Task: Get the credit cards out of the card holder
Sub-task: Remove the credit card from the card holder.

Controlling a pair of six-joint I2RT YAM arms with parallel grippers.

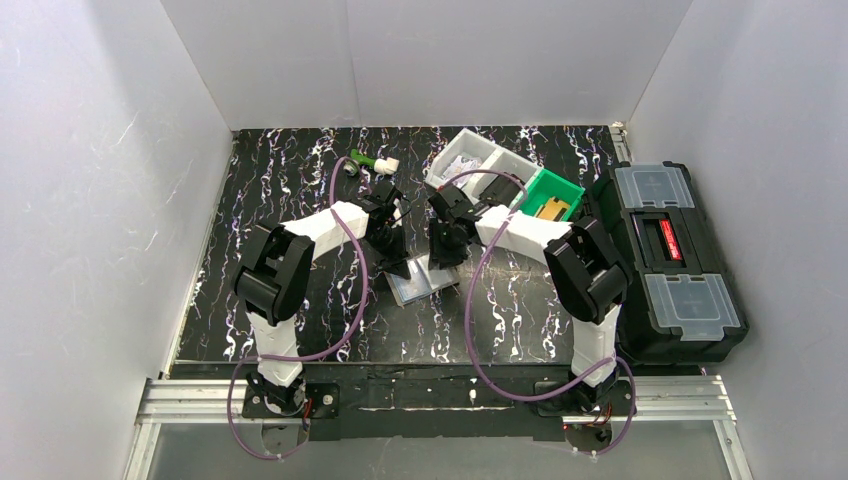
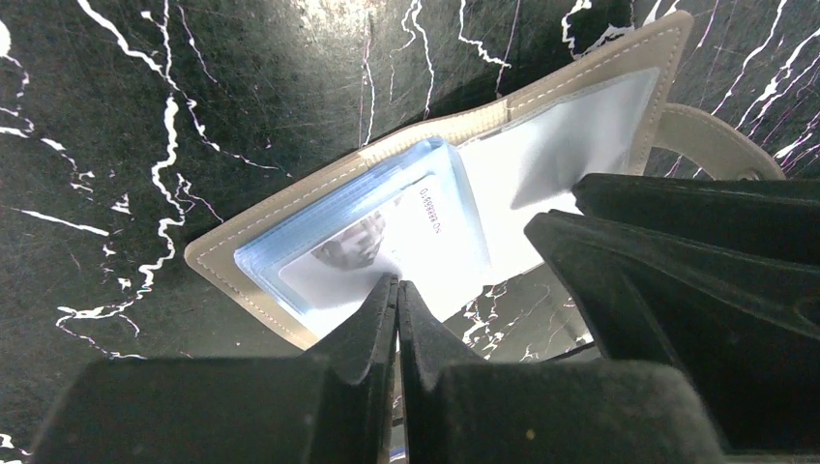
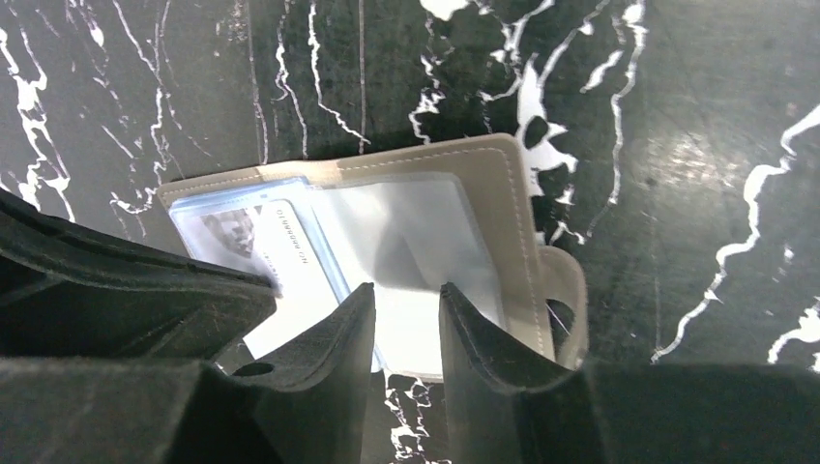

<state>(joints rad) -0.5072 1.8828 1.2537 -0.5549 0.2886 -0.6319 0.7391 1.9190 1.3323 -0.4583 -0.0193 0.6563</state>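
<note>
The card holder (image 1: 420, 280) is lying open on the black table (image 1: 280, 180), between the two grippers. The left gripper (image 2: 397, 285) is squeezing its fingers tight together, with the tips right at the edge of a white card (image 2: 377, 242) in the holder's blue sleeve. The right gripper (image 3: 406, 290) is keeping its fingers a little apart over the holder's clear sleeve (image 3: 416, 232). I cannot tell if they are touching it.

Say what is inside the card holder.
A portrait card sits in one sleeve of the card holder; the other looks empty. The left tool and right tool cover its far edge.
</note>
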